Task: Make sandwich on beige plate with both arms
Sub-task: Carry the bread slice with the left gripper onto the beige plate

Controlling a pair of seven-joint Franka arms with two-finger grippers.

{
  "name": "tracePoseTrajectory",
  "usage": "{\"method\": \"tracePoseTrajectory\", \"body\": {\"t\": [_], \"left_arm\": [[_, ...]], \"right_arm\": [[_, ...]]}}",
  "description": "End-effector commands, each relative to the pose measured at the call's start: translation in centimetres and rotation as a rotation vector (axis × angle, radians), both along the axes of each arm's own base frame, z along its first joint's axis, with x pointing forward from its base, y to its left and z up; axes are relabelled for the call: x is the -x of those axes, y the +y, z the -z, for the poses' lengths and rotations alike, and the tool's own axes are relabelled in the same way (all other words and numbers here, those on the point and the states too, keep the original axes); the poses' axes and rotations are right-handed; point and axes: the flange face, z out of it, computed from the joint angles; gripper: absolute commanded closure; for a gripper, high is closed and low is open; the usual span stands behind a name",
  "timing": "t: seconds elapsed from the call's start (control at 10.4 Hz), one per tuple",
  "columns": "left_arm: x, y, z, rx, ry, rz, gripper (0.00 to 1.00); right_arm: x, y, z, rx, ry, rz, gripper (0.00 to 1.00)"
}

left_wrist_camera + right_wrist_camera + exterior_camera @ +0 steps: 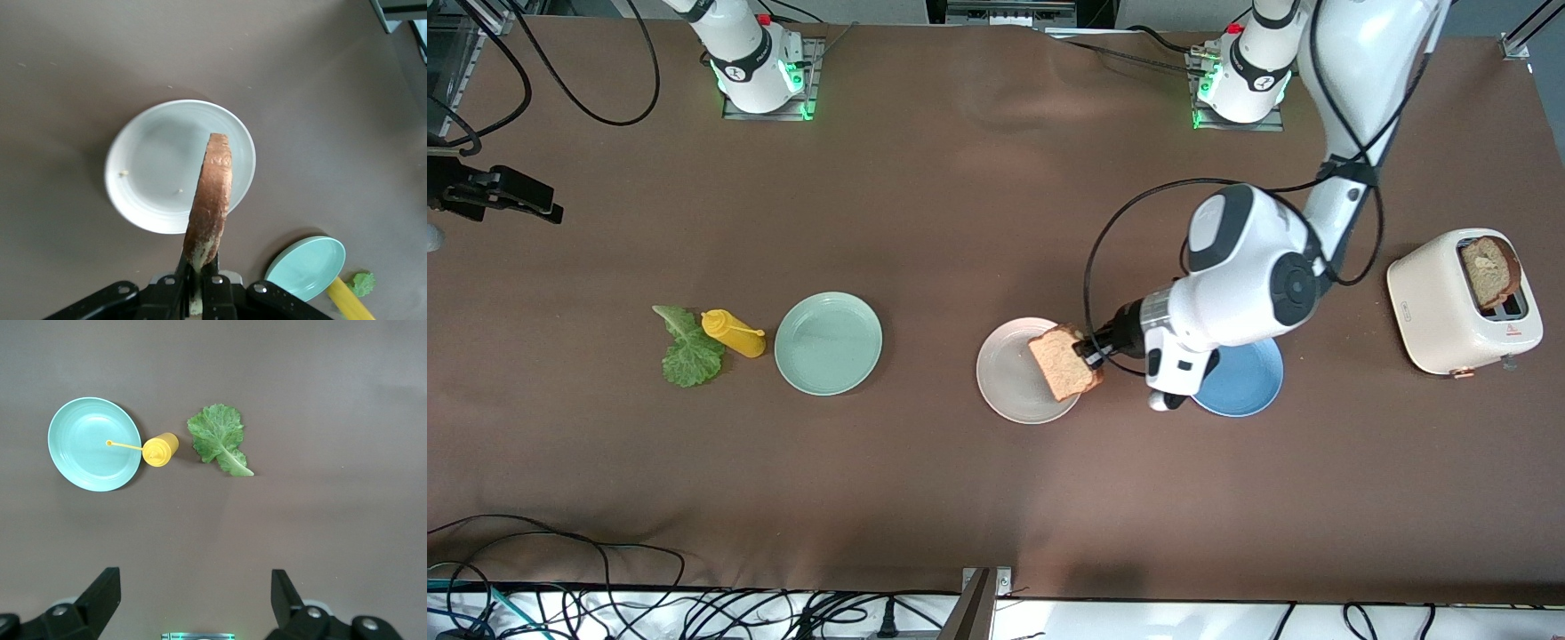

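Left claw (pixel 1092 350) gripping bread slice (pixel 1064 362) over beige plate (pixel 1009 378)

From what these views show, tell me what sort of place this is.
Most likely a robotics lab bench staged as a kitchen, not a real one: two arms are bolted to a brown-covered table, loose cables trail along its edge, and a toaster and plates sit out as props.
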Motion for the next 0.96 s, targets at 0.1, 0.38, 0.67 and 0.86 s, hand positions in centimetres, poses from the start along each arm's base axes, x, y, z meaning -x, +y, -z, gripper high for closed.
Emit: {"method": "tracePoseTrajectory", "body": {"t": [0.1,0.38,0.67,0.86], "left_arm": [[-0.2,-3.3,2.0,0.045,-0.070,-0.078,1.00],[1.5,-5.0,4.3,0.031,-0.061,-0.060,1.00],[2.6,-6.6,6.2,0.029,-0.080,-0.058,1.00],[2.7,-6.7,7.1,0.028,-0.081,-0.061,1.00]], "right_arm": [[0.3,-0.1,-0.8,-0.015,-0.002,0.000,0.00],[0.3,-0.1,-0.8,-0.015,-0.002,0.000,0.00],[0.3,-0.1,-0.8,-0.015,-0.002,0.000,0.00],[0.3,-0.1,-0.8,-0.015,-0.002,0.000,0.00]]}}
